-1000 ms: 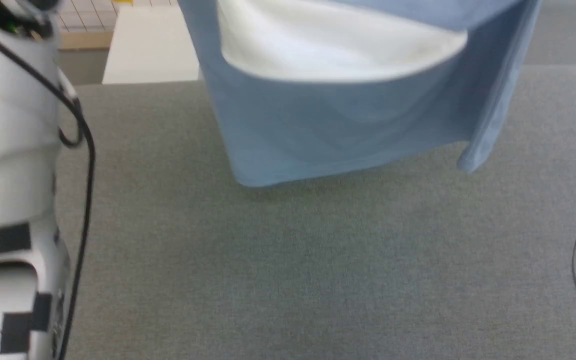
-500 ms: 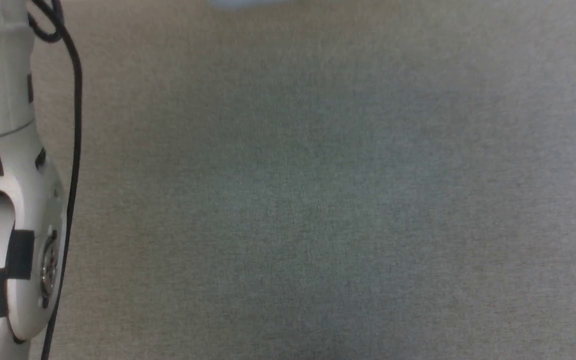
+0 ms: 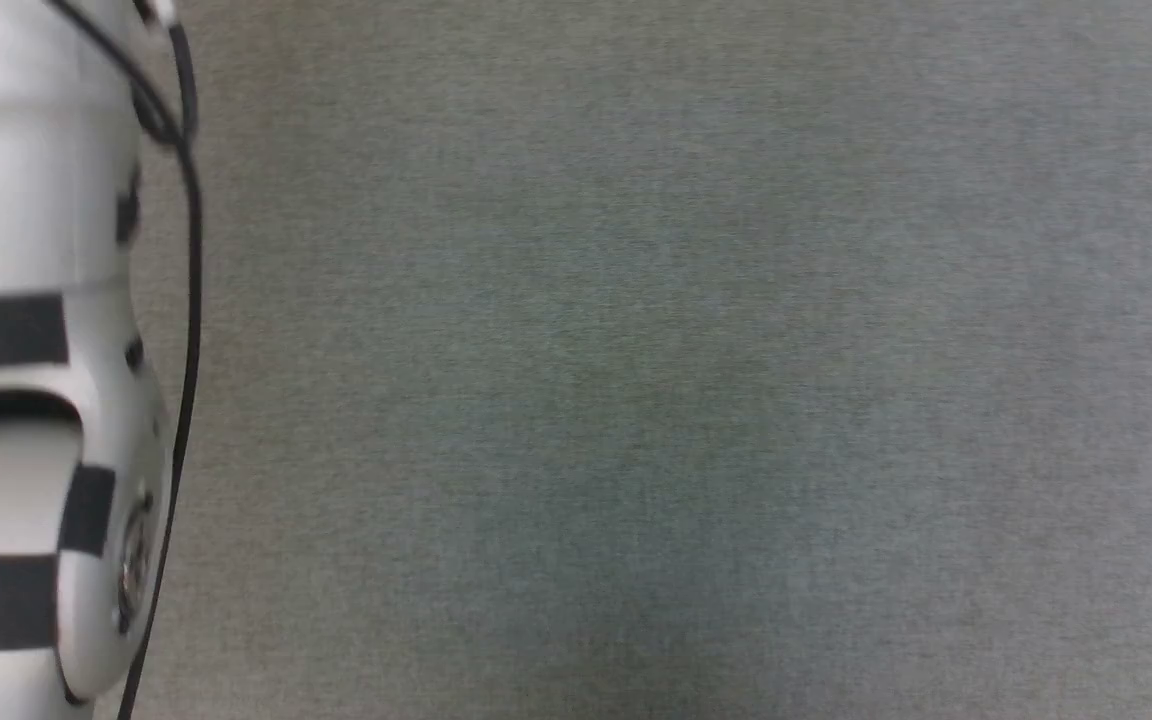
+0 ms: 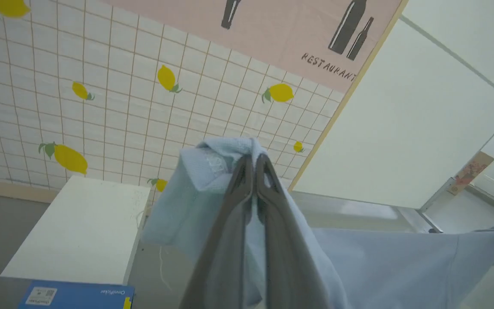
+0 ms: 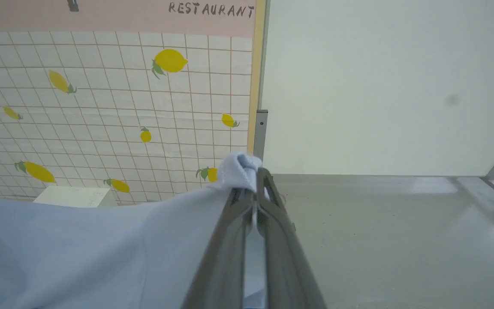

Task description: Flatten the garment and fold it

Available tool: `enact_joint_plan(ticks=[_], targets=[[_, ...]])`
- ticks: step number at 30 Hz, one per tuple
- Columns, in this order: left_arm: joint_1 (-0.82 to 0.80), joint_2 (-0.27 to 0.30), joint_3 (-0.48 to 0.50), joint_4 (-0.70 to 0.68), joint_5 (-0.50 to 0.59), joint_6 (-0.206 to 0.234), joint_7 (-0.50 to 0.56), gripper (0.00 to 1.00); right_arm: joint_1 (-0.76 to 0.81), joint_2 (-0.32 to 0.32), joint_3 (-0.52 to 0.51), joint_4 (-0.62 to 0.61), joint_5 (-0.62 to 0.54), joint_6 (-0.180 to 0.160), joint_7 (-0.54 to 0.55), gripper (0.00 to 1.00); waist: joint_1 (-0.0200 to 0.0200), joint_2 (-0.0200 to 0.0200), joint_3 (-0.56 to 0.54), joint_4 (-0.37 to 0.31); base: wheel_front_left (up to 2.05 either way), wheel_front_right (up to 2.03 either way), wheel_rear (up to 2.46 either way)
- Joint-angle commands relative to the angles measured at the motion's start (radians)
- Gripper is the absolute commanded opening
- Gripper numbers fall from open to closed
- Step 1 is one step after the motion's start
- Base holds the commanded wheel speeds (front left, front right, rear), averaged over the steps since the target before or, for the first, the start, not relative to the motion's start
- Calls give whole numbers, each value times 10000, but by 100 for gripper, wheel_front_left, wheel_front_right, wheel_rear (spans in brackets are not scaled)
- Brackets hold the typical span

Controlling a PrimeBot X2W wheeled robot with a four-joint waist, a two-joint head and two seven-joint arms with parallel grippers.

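Overhead, grey surface (image 3: 636,360); closer, left tool (image 4: 253,161) and right tool (image 5: 255,178) clamp garment (image 4: 401,266).

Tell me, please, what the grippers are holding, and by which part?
The shirt: the left gripper and the right gripper each pinch a bunched bit of its cloth.

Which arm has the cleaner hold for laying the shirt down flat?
Right, likely: the right end effector pinches just a corner of the garment, cloth running smooth; the left end effector holds a bunched, drooping fold.
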Motion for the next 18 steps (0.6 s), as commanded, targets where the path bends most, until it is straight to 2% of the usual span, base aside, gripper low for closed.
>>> enact_joint_plan(ticks=[1, 5, 6, 10, 14, 18], targets=[[350, 186, 37, -60, -195, -205, 300, 0, 268, -148, 257, 37, 363, -15, 98, 0, -4, -1, -135, 245, 0, 0, 0], [1283, 523, 363, -599, -702, -300, 843, 0, 1209, -768, 1061, -250, 1769, -15, 811, 0, -4, -1, -566, 415, 0, 0, 0], [2086, 621, 767, -1333, -1201, -19, 1338, 0, 2119, -1320, 1368, -1073, 2911, -15, 1482, 0, -4, -1, -843, 494, 0, 0, 0], [3484, 742, 1024, -2629, -1803, 357, 2444, 0, 3636, -1930, 1388, -2669, 4167, -15, 2435, 0, -4, -1, -1243, 570, 0, 0, 0], [5372, 900, 1278, -4413, -2401, 647, 3404, 0, 5454, -2103, 912, -4438, 5055, -15, 3405, 0, -4, -1, -1736, 524, 0, 0, 0], [7595, 911, 1676, -6357, -2837, 1086, 3860, 0, 7367, -1818, 82, -6196, 5546, -15, 4280, 0, -4, -1, -2178, 495, 0, 0, 0]])
